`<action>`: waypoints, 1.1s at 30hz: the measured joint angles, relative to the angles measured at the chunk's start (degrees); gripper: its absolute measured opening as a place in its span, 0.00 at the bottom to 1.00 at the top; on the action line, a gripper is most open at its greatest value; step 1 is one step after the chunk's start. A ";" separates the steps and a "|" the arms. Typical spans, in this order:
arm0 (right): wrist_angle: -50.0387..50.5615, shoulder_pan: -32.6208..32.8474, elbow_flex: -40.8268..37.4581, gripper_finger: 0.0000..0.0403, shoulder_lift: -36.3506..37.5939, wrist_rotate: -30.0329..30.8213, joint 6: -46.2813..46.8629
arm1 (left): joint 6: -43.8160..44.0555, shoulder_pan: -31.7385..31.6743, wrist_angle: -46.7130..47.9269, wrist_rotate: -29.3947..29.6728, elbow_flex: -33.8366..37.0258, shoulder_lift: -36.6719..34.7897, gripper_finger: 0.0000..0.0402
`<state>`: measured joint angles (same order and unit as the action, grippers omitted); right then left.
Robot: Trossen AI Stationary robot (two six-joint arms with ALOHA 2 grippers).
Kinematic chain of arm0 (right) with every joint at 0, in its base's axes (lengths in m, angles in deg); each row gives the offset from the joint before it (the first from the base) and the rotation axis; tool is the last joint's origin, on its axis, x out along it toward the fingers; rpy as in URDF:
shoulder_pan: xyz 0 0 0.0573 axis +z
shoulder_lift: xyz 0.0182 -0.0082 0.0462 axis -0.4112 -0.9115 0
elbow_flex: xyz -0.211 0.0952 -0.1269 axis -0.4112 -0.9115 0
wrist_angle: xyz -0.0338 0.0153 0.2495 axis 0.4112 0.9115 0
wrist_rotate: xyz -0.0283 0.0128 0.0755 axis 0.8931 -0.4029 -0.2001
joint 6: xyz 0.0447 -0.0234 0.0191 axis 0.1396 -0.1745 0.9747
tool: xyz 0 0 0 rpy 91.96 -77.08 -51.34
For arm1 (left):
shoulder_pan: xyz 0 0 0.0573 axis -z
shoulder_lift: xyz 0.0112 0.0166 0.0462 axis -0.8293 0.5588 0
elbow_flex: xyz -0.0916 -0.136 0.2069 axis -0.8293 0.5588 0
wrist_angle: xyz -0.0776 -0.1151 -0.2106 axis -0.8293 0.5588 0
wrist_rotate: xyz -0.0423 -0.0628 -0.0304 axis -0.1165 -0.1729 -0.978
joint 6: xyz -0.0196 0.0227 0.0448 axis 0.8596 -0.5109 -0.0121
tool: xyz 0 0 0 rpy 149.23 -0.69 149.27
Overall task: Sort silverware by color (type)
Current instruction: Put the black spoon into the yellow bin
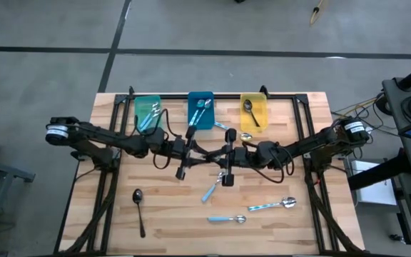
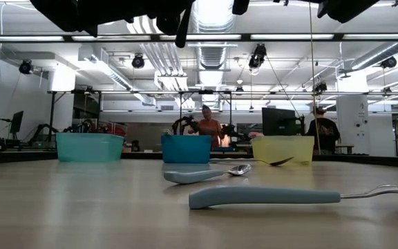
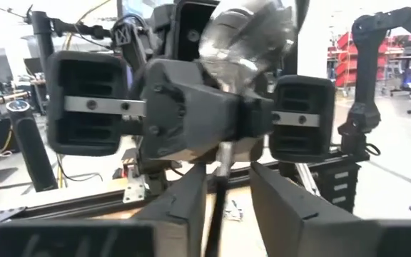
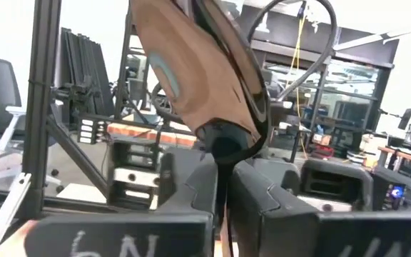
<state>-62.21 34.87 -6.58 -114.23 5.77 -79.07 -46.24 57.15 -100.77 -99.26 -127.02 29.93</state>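
Both arms meet above the table's middle. My right gripper (image 1: 225, 158) (image 4: 223, 160) is shut on a dark brown spoon (image 1: 207, 153), whose bowl (image 4: 198, 71) rises in front of its camera. My left gripper (image 1: 190, 151) (image 3: 228, 175) faces it, open, its fingers on either side of the spoon's thin dark handle (image 3: 217, 189). On the table lie a black spoon (image 1: 138, 207) and three blue-handled spoons (image 1: 211, 191) (image 1: 227, 219) (image 1: 273, 205). My right gripper pinches the dark spoon between its two fingers at the neck just below the bowl (image 4: 220, 146). The spoon is lifted clear of the table, and its handle hangs down between my two grippers.
At the far edge stand a teal bin (image 1: 147, 114) and a blue bin (image 1: 200, 111), both holding blue-handled spoons, and a yellow bin (image 1: 253, 111) with a dark spoon. Another small spoon (image 1: 246, 135) lies in front of the yellow bin. People stand in the room behind.
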 joint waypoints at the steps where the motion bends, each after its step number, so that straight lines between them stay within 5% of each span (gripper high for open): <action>1: 0.00 -0.02 0.00 0.03 0.00 0.08 0.00 | -0.01 -0.03 0.25 -0.13 -0.02 -0.16 0.26; 11: 3.58 -0.14 0.00 0.03 2.96 1.34 -0.54 | -2.05 -1.56 15.42 0.26 0.00 -7.57 0.49; 18: 17.59 -2.28 0.00 0.03 11.10 8.02 3.49 | -4.58 -2.75 32.14 12.14 -0.02 -16.75 0.52; 24: 31.60 -11.11 0.02 0.03 17.97 7.04 17.89 | -6.14 -2.76 39.05 23.92 0.00 -21.61 0.52; 33: 61.41 -28.80 9.84 0.03 16.69 -4.63 29.24 | -10.45 -2.75 39.70 24.21 0.00 -22.55 0.52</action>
<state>-0.80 6.07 3.26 -97.55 1.13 -49.83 -56.69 54.40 -61.07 -75.05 -127.02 7.39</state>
